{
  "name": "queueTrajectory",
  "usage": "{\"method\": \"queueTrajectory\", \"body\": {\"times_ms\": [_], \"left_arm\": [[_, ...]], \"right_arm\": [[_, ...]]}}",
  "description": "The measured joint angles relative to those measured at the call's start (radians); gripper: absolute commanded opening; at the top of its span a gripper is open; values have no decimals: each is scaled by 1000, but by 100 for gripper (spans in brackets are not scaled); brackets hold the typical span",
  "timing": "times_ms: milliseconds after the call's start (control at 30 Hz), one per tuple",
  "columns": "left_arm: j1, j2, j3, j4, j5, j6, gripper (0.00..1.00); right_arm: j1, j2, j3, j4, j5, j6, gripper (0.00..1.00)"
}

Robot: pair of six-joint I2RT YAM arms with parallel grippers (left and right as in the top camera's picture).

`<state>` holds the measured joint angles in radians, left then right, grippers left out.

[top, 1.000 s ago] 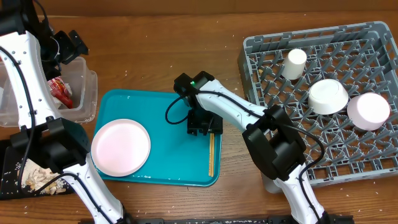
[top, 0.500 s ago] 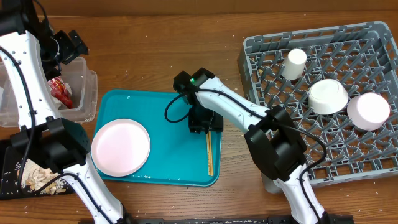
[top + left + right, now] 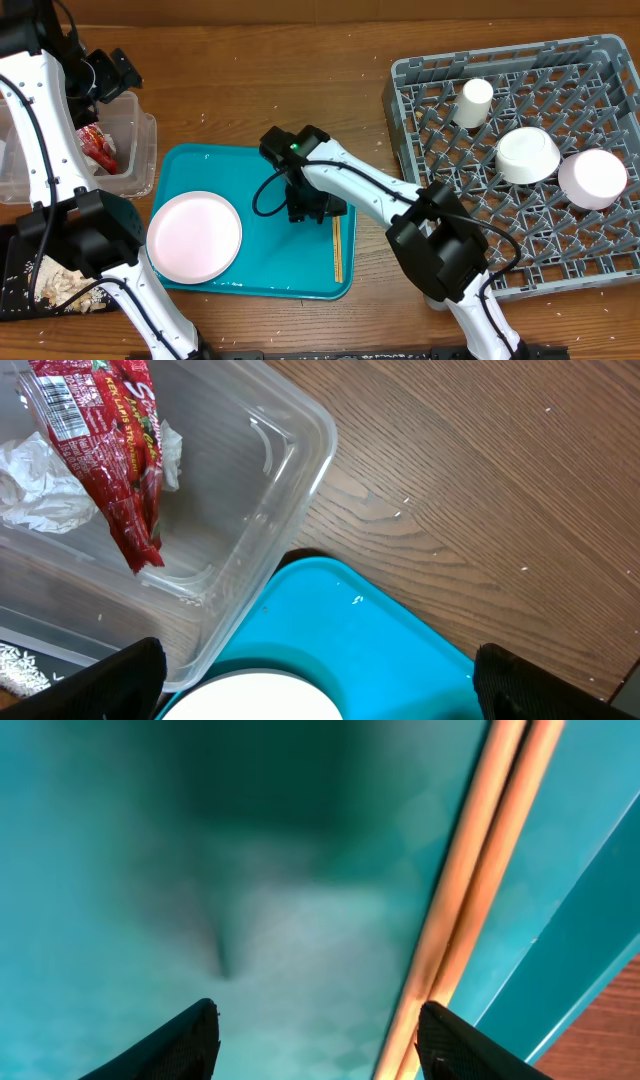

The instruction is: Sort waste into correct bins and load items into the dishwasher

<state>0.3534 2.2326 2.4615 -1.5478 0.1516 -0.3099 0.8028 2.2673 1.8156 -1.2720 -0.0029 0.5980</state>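
A pair of wooden chopsticks (image 3: 338, 248) (image 3: 470, 900) lies on the right side of the teal serving tray (image 3: 260, 170). My right gripper (image 3: 312, 205) (image 3: 320, 1050) hovers low over that tray, open and holding nothing; the chopsticks run just inside its right finger (image 3: 470, 1045). The pale pink plate (image 3: 194, 235) (image 3: 255, 700) rests on the tray's left part. My left gripper (image 3: 110, 75) (image 3: 320, 695) stands wide open and empty above the corner of the clear tub (image 3: 135, 160) (image 3: 290, 480). In the tub lie the red wrapper (image 3: 120, 440) and a white tissue (image 3: 40, 480).
The grey dish rack (image 3: 420, 75) at the right holds a white cup (image 3: 474, 100), a white bowl (image 3: 527, 155) and a small dish (image 3: 592, 178). A black tray (image 3: 15, 265) with white scraps sits at the lower left. Rice grains (image 3: 15, 680) show beside the tub.
My right gripper has slid left across the teal tray, away from the chopsticks' upper end. The left arm, plate and rack items have not moved.
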Motion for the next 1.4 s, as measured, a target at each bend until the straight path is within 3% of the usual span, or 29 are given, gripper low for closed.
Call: {"method": "queueTrajectory", "body": {"times_ms": [700,733,767,833,900,1133,1233,1400], "left_arm": [[0,0,0,0,0,0,100],[0,0,0,0,0,0,100],[0,0,0,0,0,0,100],[0,0,0,0,0,0,100],[0,0,0,0,0,0,100],[0,0,0,0,0,0,100],[0,0,0,0,0,0,100],[0,0,0,0,0,0,100]], "right_arm": [[-10,-17,-79,95,-20,-12,66],[-10,-19,-82,98,-19,-14,62],[-10,-19,-84,99,-20,-17,52],[-10,-20,-85,97,-24,-27,22],[-10,-21,-86,90,-26,-30,5],[-36,-19,-25,-67,-26,-27,4],[-87,-28,92,-153,-25,-35,4],[-204,-106,284,-272,-23,-165,4]]}}
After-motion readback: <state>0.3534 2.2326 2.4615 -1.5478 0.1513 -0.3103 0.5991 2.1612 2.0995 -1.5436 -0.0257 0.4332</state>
